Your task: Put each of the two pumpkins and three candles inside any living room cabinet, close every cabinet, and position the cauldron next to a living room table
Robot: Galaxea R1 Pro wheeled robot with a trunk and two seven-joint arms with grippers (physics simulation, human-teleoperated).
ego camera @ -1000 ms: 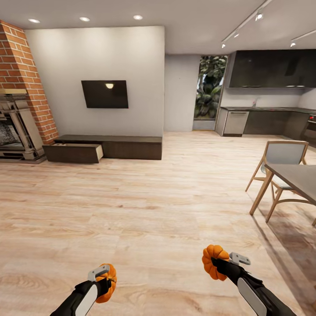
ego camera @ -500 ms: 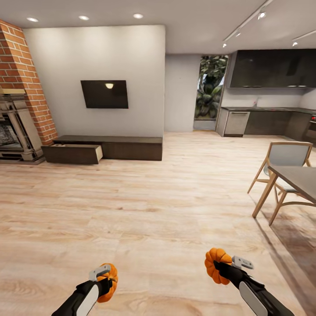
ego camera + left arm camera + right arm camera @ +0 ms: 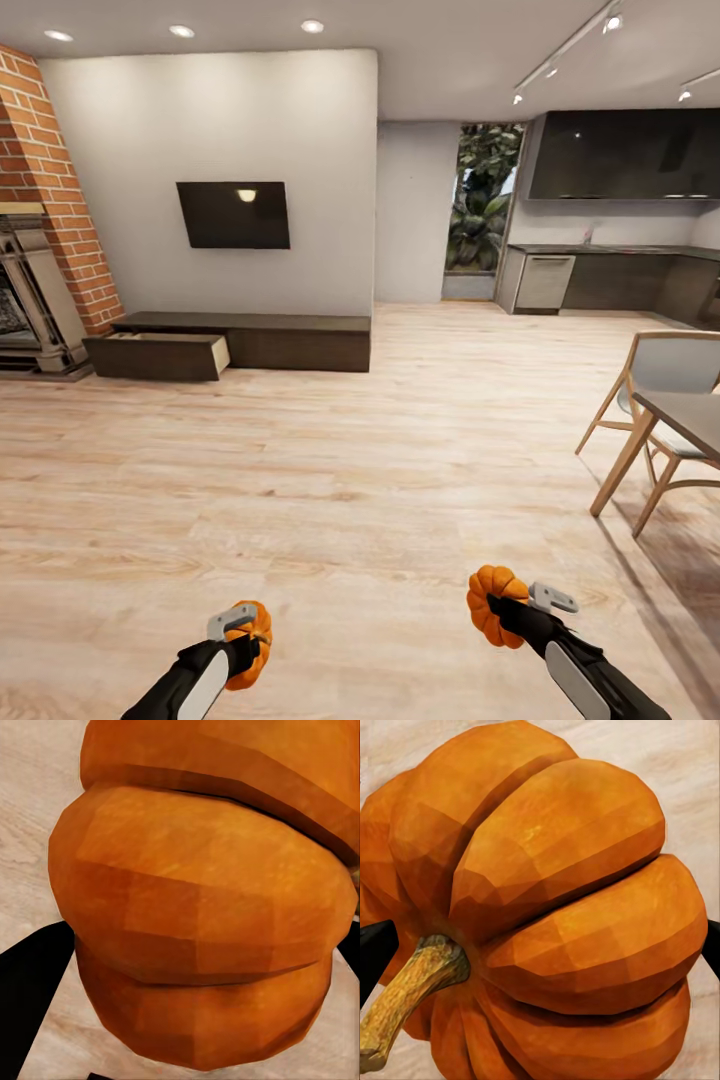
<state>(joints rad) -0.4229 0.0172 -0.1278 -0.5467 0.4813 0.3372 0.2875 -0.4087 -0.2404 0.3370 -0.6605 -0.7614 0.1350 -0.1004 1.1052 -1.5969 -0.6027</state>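
Note:
My left gripper (image 3: 245, 645) is shut on an orange ribbed pumpkin (image 3: 254, 645), held low over the wood floor; the left wrist view shows that pumpkin (image 3: 202, 907) close up between the black fingers. My right gripper (image 3: 497, 610) is shut on the second pumpkin (image 3: 489, 603), whose stem and ribs (image 3: 547, 922) show large in the right wrist view. Far ahead on the left, the long low dark-brown cabinet (image 3: 290, 340) stands against the white wall, its left drawer (image 3: 160, 355) pulled open. Candles and cauldron are out of view.
A brick fireplace (image 3: 35, 290) stands left of the cabinet, a dark TV (image 3: 233, 214) hangs above it. At right stand a grey table (image 3: 690, 415) and a wooden chair (image 3: 660, 375). The dark kitchen (image 3: 620, 270) lies far right. Wide wood floor (image 3: 350, 480) stretches ahead.
The whole head view has shifted: the cabinet and fireplace slid left and the table slid right, so the camera moved. Both pumpkins stay held in the grippers.

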